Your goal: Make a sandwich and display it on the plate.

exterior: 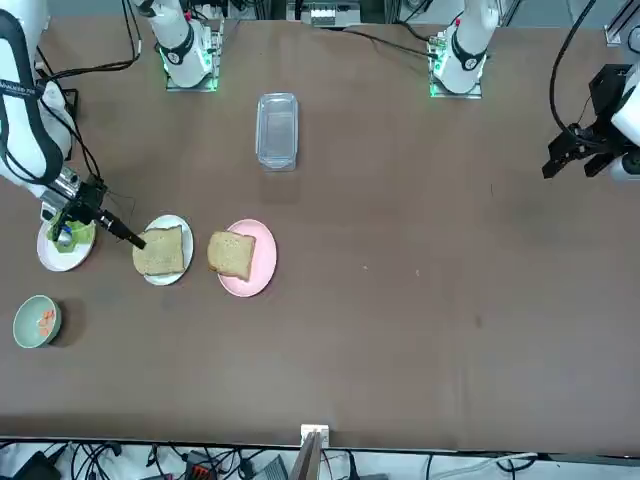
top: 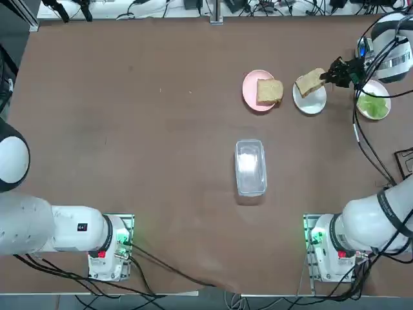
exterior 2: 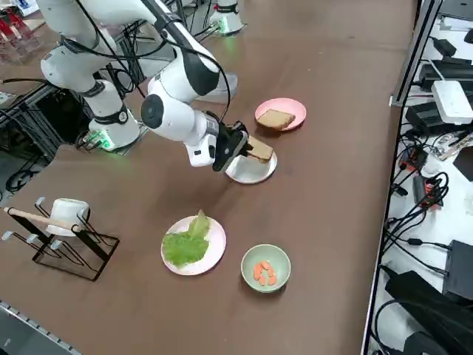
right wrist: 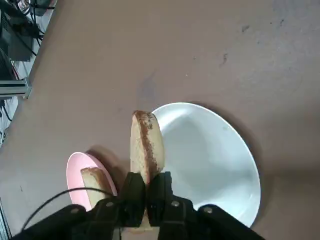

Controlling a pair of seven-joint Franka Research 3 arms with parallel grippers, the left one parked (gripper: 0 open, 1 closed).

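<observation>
The right gripper [right wrist: 146, 197] is pinching a toasted bread slice [right wrist: 145, 146] by its edge, carrying it just above the bare white plate [right wrist: 215, 160] at the top view's upper right, likely as the sandwich's base; a second slice [top: 269, 91] is waiting on the pink plate [top: 250, 80] beside it.

We held our right gripper [right wrist: 145, 187] low, wrist bent sideways, its black fingers [right wrist: 133, 192] clamped nearly together.
</observation>
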